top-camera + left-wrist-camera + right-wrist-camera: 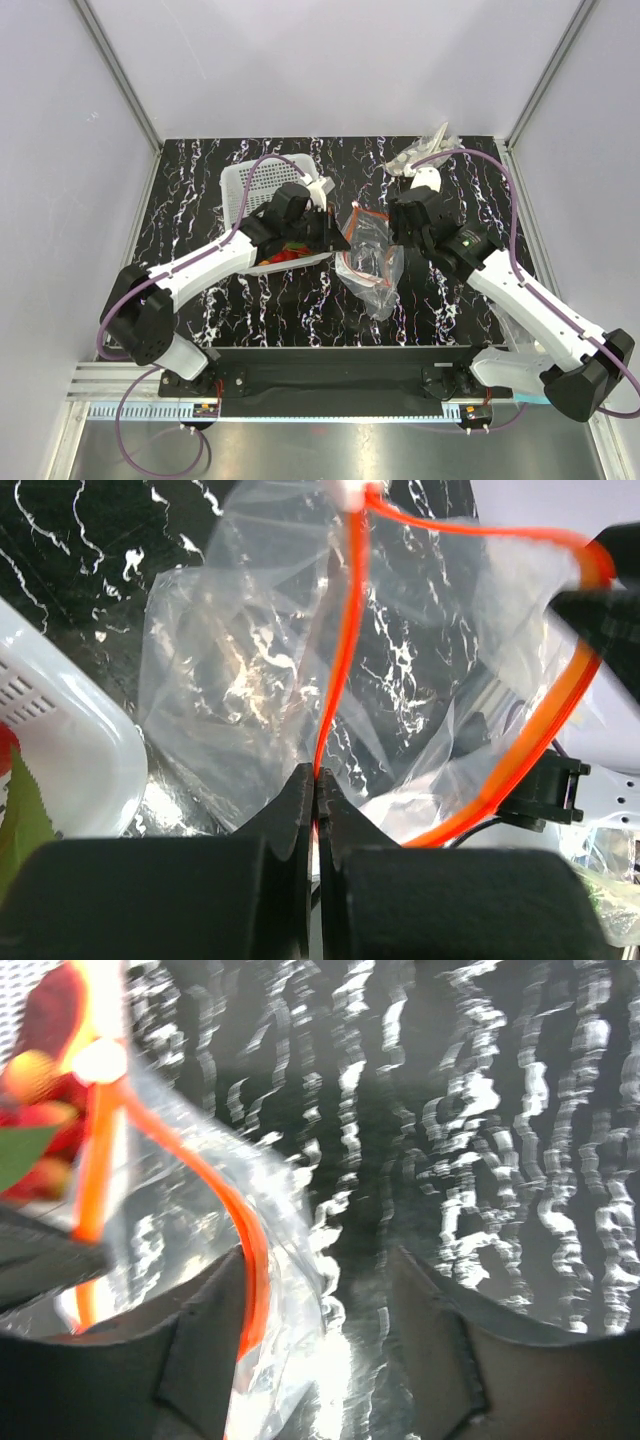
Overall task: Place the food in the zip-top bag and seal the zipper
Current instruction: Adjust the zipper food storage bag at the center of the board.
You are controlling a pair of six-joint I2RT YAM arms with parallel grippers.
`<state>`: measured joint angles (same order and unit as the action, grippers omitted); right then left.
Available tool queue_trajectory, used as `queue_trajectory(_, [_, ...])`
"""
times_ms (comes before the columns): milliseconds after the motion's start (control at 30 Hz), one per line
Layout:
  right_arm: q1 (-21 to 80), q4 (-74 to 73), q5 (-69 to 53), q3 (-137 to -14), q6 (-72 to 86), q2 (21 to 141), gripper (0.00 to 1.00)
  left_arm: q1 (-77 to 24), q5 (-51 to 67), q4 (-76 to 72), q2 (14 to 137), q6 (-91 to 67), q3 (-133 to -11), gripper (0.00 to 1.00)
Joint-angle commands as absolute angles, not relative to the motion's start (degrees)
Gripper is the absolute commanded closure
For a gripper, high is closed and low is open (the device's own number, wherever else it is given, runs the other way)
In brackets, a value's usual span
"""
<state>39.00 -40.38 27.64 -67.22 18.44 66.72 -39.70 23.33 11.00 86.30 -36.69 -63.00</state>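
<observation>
- Closest to me, just past the arm bases, I see a bare stretch of the black marbled table.
- Past that, the zip-top bag sits crumpled at mid-table between the two grippers. Its lower end sags onto the table on my side and its mouth is lifted.
- My left gripper has its fingers pressed tight together on the zipper. The orange strip rises straight out from between the tips.
- From that pinch the strip splits into a wide loop, so the bag's mouth stands open, with clear film hanging slack on both sides.
- My right gripper is at the opposite side of the mouth with its fingers apart. The orange strip runs along the inner face of one finger, while the other finger stands well clear of it, so nothing is clamped there. That wrist view is blurred.
- The food, red pieces with a bit of green, lies at the near end of the white basket, under my left wrist and just beside the bag, outside it.
- The basket stretches away toward the far left of the table.
- Farthest out, a greyish clear plastic wad rests at the far right edge, well apart from the bag.
</observation>
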Motion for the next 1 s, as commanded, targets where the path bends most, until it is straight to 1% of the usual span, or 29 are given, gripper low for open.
queue_trajectory(0, [39.29, -39.02, 17.78, -69.96, 20.29, 67.49, 0.34, -39.81, 24.52, 7.3, 86.13, -37.53, -66.27, 1.0])
queue_trajectory(333, [41.48, -36.22, 9.06, -67.5, 24.17, 70.13, 0.27, -39.81, 23.2, 7.29, 84.55, -37.97, -66.27, 1.0])
queue_trajectory(500, [42.54, -36.65, 9.75, -66.8, 25.4, 71.36, 0.27, -39.81, 22.76, 8.17, 84.46, -37.7, -66.88, 1.0])
queue_trajectory(600, [43.59, -37.44, 9.67, -67.24, 25.57, 70.76, 0.23, -39.82, 22.94, 8.61, 84.46, -37.36, -67.15, 1.0])
queue_trajectory(633, [43.68, -37.09, 9.23, -67.24, 25.58, 69.97, 0.15, -39.73, 22.94, 8.87, 84.46, -37.01, -67.24, 1.0])
queue_trajectory(700, [43.68, -36.56, 8.17, -67.06, 25.32, 67.17, 0.1, -39.73, 22.76, 10.02, 84.2, -35.87, -67.67, 1.0])
queue_trajectory(833, [43.68, -42.43, 10.63, -71.27, 24.17, 65.83, 0.09, -39.81, 23.73, 9.84, 84.11, -35.07, -65.48, 1.0])
queue_trajectory(967, [43.68, -43.51, 12.48, -73.3, 23.38, 64.16, 0.09, -39.73, 21.89, 8.96, 82.8, -34.89, -62.15, 1.0])
